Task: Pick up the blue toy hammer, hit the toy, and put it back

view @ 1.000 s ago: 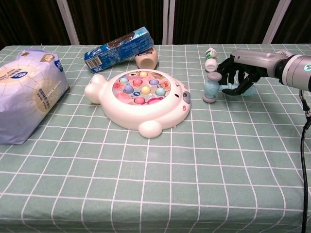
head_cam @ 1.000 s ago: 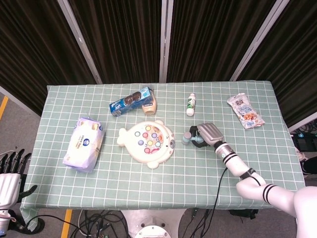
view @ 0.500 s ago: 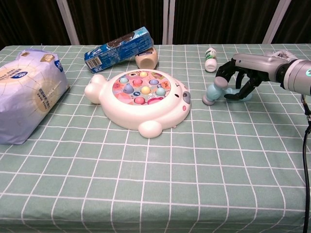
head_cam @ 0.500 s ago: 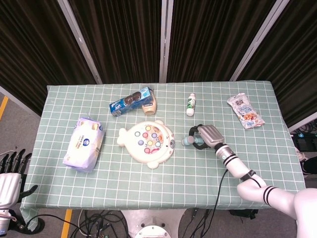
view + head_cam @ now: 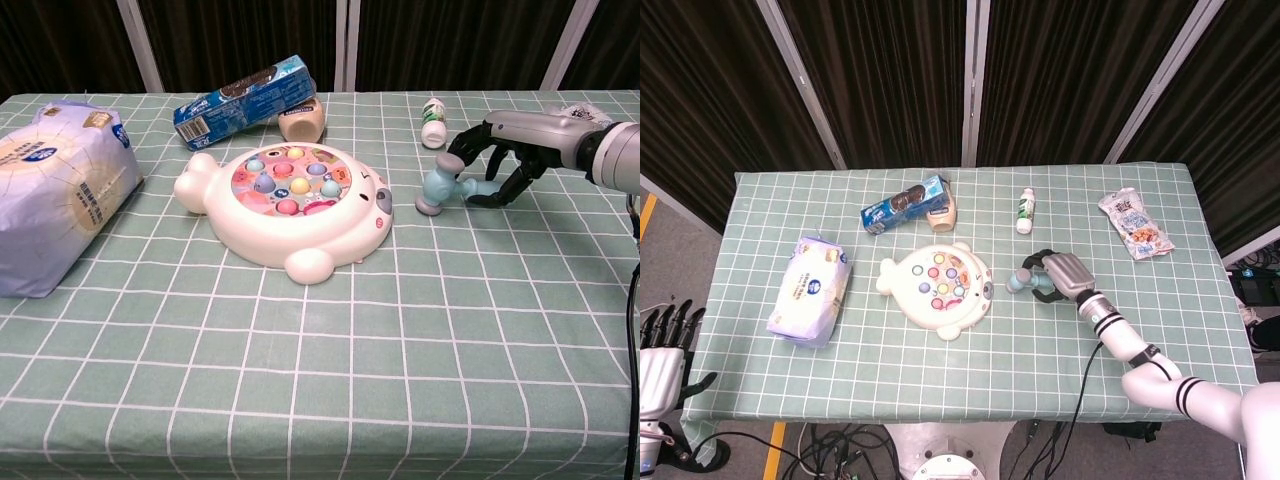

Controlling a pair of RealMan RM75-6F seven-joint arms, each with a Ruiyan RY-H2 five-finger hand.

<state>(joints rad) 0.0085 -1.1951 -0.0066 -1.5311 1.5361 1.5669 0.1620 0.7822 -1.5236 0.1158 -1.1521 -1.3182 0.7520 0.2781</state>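
Observation:
The blue toy hammer [image 5: 440, 188] lies on the green checked cloth just right of the white fish-shaped toy [image 5: 290, 205], its head toward the toy and its handle pointing right. My right hand [image 5: 500, 160] arches over the handle with fingers spread and loosened around it; the handle shows between thumb and fingers. From above, the hammer [image 5: 1017, 283] sits between the toy [image 5: 938, 288] and the right hand [image 5: 1065, 272]. My left hand [image 5: 660, 355] hangs off the table's near left corner, fingers apart, holding nothing.
A purple tissue pack [image 5: 810, 288] lies at the left. A blue cookie box [image 5: 904, 204] and a beige cup [image 5: 942, 213] sit behind the toy. A small white bottle [image 5: 1025, 211] and a snack bag [image 5: 1135, 224] lie at the back right.
The hammer has tipped slightly and now lies on the cloth. My right hand's fingers have spread off the handle and the hand has drifted slightly right. The left hand stayed put.

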